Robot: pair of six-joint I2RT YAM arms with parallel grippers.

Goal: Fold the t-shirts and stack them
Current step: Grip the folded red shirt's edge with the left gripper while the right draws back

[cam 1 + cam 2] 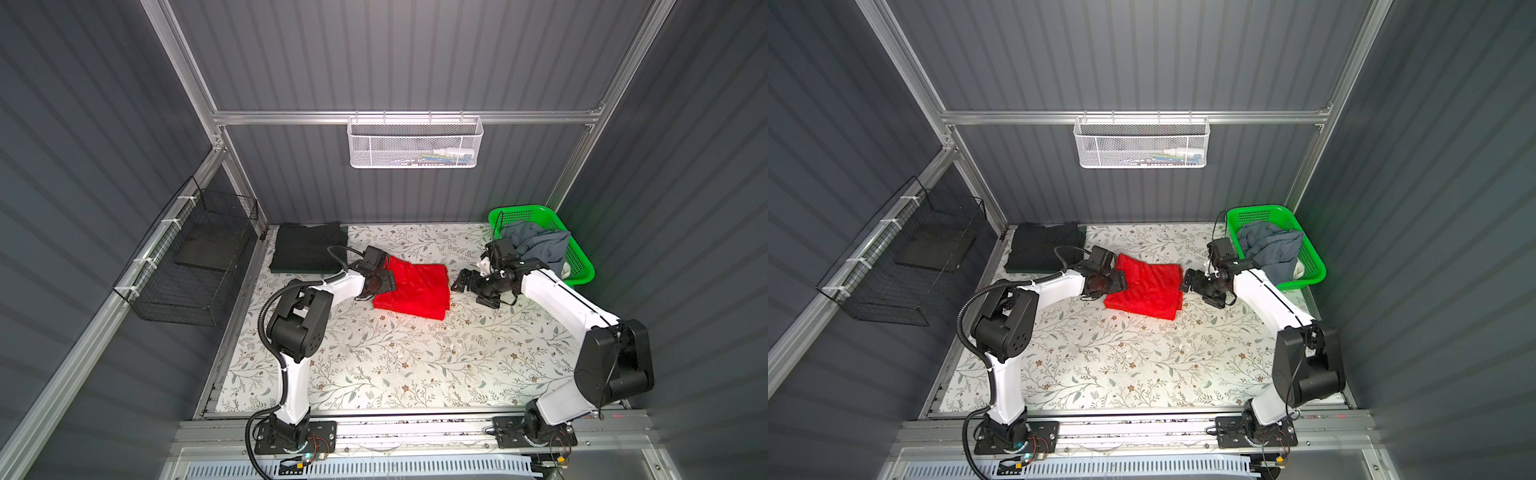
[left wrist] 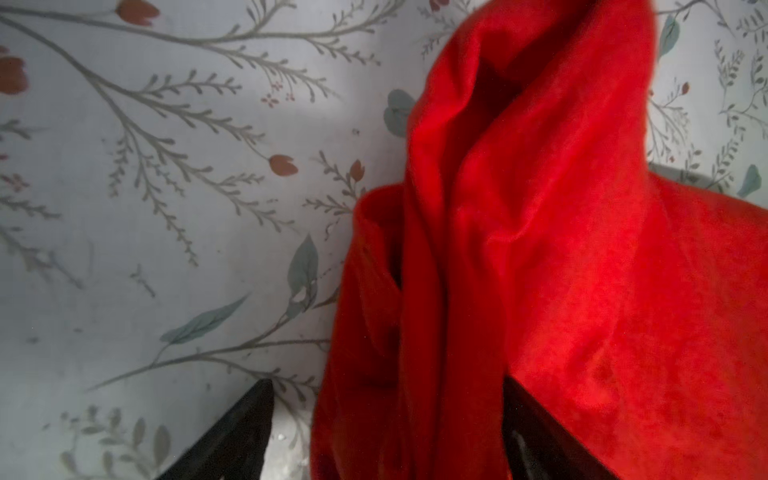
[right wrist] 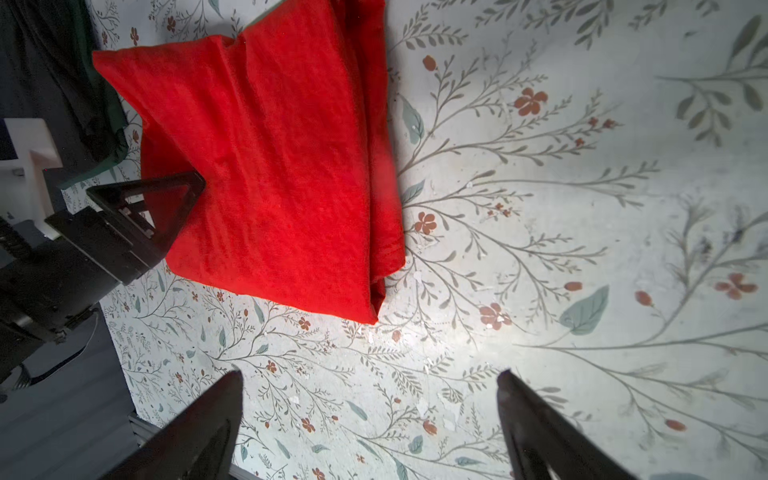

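A bright red t-shirt [image 1: 415, 291] [image 1: 1150, 291] lies folded into a rough square mid-table. My left gripper [image 1: 384, 282] [image 1: 1119, 282] sits at its left edge. In the left wrist view its jaws stand wide around a bunched fold of red cloth [image 2: 561, 249], not clamped on it. My right gripper [image 1: 469, 291] [image 1: 1198, 291] hovers just right of the shirt, open, with only tablecloth between its fingers [image 3: 370, 374]. Dark folded t-shirts [image 1: 307, 249] [image 1: 1044, 247] are stacked at the back left. A grey-blue t-shirt [image 1: 540, 245] [image 1: 1273, 245] lies crumpled in the basket.
The green plastic basket [image 1: 519, 210] [image 1: 1258, 210] stands in the back right corner. A white mesh basket [image 1: 415, 141] hangs on the back rail. A black wire basket [image 1: 187, 257] hangs on the left wall. The floral tablecloth [image 1: 395, 365] covers the table.
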